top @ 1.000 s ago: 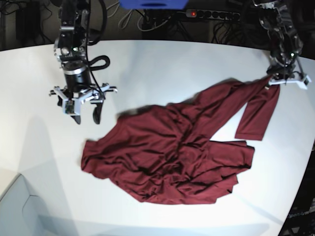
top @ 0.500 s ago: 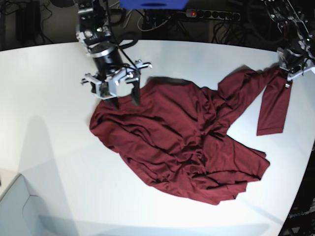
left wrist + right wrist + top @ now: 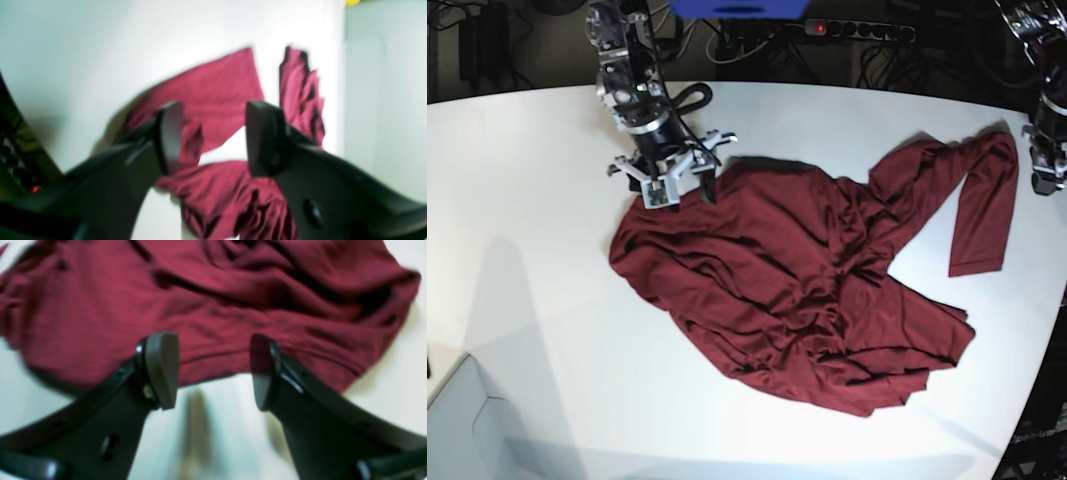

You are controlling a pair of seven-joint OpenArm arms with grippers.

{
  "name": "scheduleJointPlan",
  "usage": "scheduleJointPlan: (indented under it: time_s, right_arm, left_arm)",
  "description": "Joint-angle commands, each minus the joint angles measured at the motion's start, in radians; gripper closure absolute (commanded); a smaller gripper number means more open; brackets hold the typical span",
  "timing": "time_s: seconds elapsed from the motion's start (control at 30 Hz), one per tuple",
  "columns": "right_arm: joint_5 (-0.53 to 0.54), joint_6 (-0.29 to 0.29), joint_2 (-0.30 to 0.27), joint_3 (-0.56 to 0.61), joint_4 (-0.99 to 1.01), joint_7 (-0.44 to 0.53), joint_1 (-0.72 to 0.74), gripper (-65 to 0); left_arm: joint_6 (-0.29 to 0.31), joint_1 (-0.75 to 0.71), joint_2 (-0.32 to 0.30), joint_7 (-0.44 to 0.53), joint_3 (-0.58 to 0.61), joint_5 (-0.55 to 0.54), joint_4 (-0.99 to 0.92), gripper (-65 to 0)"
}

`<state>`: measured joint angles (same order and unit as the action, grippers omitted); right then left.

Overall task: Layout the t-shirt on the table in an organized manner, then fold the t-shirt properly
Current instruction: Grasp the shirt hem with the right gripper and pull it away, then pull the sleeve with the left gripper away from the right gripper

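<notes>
Two grippers point(image 3: 674, 190) point(image 3: 1048, 172) gape above one t-shirt point(image 3: 807, 290), one table point(image 3: 527, 220)

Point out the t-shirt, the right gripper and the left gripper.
t-shirt point(image 3: 777, 290), base view: crumpled middle of the body.
right gripper point(image 3: 213, 371), right wrist view: gap midway between its open fingertips, over the shirt's edge.
left gripper point(image 3: 213, 138), left wrist view: gap midway between its parted fingertips, above the sleeve.

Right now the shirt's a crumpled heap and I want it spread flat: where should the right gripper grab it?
Take the t-shirt by its flat edge under the right gripper, coming straight down; that hem lies in more than one layer on the table.
</notes>
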<state>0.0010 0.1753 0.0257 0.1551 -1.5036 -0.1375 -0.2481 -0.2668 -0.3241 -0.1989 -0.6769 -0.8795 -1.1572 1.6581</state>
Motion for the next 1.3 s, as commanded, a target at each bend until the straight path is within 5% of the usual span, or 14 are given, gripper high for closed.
scheduleJointPlan:
  time_s: [0.0,0.17,0.5,0.8,0.9,1.03,1.27]
  right_arm:
    - [0.004,0.002,-0.002,-0.012,0.005,0.028,0.022,-34.0]
    - [0.004,0.002,-0.028,-0.137,0.09,0.029,0.049,-34.0]
    - [0.004,0.002,-0.154,-0.369,0.258,0.029,0.18,-34.0]
    - [0.001,0.002,-0.155,-0.585,0.136,0.019,0.261,-34.0]
    - [0.004,0.003,-0.139,-0.564,0.01,-0.009,0.177,-34.0]
    - [0.004,0.005,-0.046,-0.438,-0.147,-0.026,0.042,-34.0]
    - [0.004,0.08,0.03,-0.216,-0.139,-0.023,-0.067,-33.9]
  left_arm:
    - [-0.035,0.041,-0.029,-0.005,-0.002,-0.089,0.018,-31.5]
    - [-0.038,0.194,-0.07,0.0,0.043,-0.037,-0.077,-31.3]
    - [-0.035,0.452,-0.049,0.023,0.293,0.385,-0.424,-31.6]
    - [-0.035,0.475,-0.03,0.326,0.412,0.576,-0.685,-31.4]
    - [-0.035,0.454,-0.034,0.323,0.402,0.572,-0.669,-31.4]
    - [-0.035,0.411,-0.044,0.323,0.299,0.572,-0.563,-31.3]
    - [-0.035,0.403,-0.095,0.323,0.194,0.573,-0.53,-31.3]
